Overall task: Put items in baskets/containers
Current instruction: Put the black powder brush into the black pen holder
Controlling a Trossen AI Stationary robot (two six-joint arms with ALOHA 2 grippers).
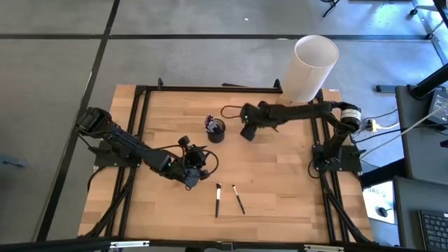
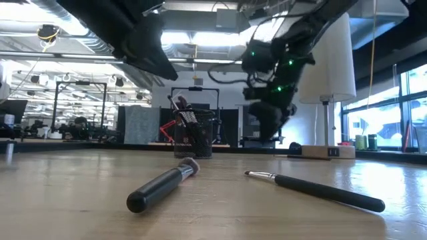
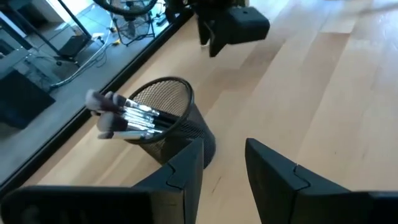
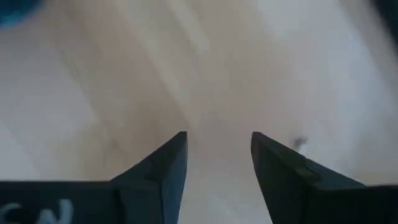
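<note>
Nearest the low camera lie two brushes still out on the wood: a thick brush with a pale head, and a thin brush just beside it, apart and angled away from each other. From above we see them as a pair near the front edge of the table, the thick one on the left, the thin one on the right.

We find the mesh cup upright toward the table's middle, already holding a bunch of brushes that lean to one side of its rim.

Our left gripper hangs between the cup and the loose pair; its fingers stand parted with nothing between them. Our right gripper hovers just beside the cup, its fingers likewise spread and empty over bare wood.

We judge the step in hand to be fetching one of the two remaining brushes. To do it well, we should come down across the handle, not along it, and grip near the middle so it does not tip.

Room is generous around the pair, though the front edge is near. The tall white cylinder stands at the far right corner, well clear.
</note>
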